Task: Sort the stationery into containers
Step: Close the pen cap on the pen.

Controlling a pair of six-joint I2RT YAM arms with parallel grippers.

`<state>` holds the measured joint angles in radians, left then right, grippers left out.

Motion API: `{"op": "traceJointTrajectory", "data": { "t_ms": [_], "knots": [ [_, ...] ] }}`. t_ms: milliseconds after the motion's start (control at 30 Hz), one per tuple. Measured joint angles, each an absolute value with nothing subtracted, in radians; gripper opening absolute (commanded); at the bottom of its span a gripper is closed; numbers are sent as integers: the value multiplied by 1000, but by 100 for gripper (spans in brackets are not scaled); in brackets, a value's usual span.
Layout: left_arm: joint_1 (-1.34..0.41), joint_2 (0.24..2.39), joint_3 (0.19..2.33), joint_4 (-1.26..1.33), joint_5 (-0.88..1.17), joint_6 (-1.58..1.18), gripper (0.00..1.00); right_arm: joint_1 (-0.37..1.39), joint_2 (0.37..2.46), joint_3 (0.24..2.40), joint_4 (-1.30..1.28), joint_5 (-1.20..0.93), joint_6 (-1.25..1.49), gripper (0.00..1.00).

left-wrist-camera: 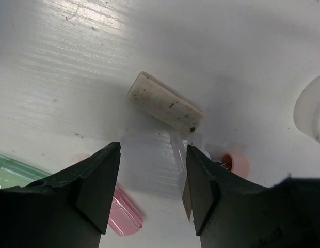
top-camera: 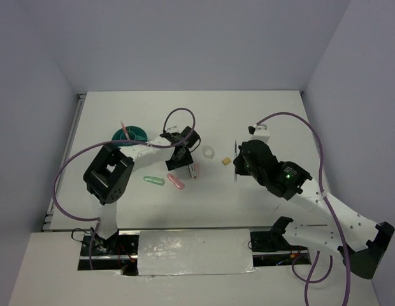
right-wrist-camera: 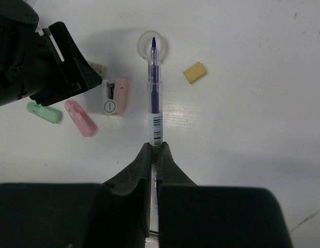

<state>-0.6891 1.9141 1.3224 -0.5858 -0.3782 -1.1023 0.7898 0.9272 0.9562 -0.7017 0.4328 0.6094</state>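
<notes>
White worktop under both arms. The left gripper [left-wrist-camera: 152, 155] hangs released, jaws apart, just short of a white eraser [left-wrist-camera: 166, 102]. The right gripper [right-wrist-camera: 155, 150] is clenched on a thin pen [right-wrist-camera: 154, 93]. The teal cup [top-camera: 137, 134] stands at the far left.

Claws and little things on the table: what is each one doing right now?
Left claw: open, nothing gripped.
Right claw: shut on the blue pen.
White eraser: lying loose, ungripped.
Teal cup: upright, pink pen standing inside.
Mint highlighter: lying on the table.
Pink highlighter: lying on the table.
Tape ring: lying flat.
Tan block: lying flat.
Pink-and-white gadget: lying on the table.
</notes>
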Motion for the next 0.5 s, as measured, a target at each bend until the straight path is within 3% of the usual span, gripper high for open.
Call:
{"op": "traceJointTrajectory", "data": {
  "t_ms": [267,500],
  "knots": [
    [-690,1937,1353,-603,-380,-1108,56,789,911,936,-688,430,604,0],
    [-694,1976,1382,-631,-388,-1118,57,789,885,920,-681,426,604,0]
  ]
}}
